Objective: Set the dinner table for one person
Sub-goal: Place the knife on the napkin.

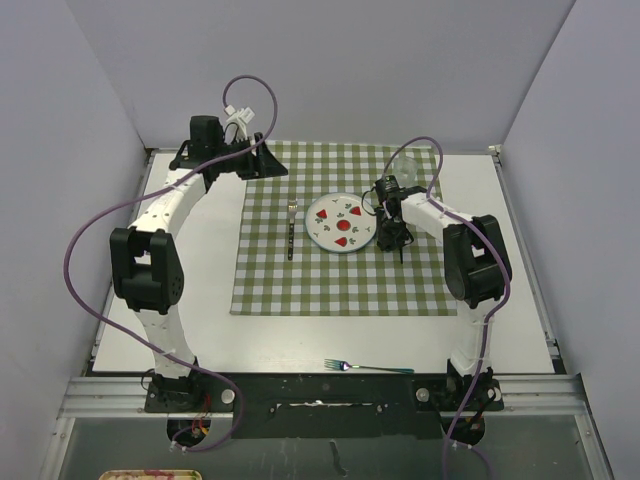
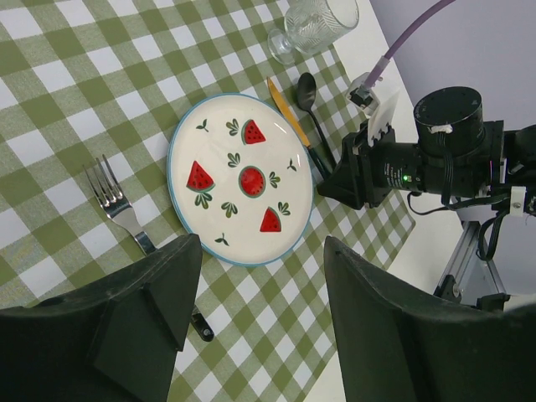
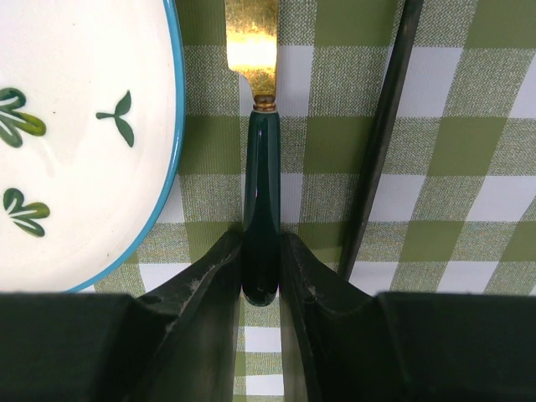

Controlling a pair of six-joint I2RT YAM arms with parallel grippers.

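On the dinner table (image 1: 520, 260) lies a green-and-white checked cloth (image 1: 270, 290). On it is a white plate with watermelon pictures (image 1: 341, 222), also in the left wrist view (image 2: 241, 178) and the right wrist view (image 3: 75, 126). A fork (image 1: 292, 228) lies left of the plate (image 2: 113, 201). My right gripper (image 1: 390, 235) is shut on the dark green handle of a gold-bladed knife (image 3: 261, 193), low on the cloth right of the plate. A black spoon (image 3: 381, 142) lies just beside the knife. My left gripper (image 2: 260, 318) is open and empty, above the cloth's far left (image 1: 268, 160).
A clear glass (image 1: 405, 165) stands at the cloth's far right corner (image 2: 314, 25). A second fork with a teal handle (image 1: 365, 368) lies on the bare table near the front edge. Grey walls close in the table on three sides.
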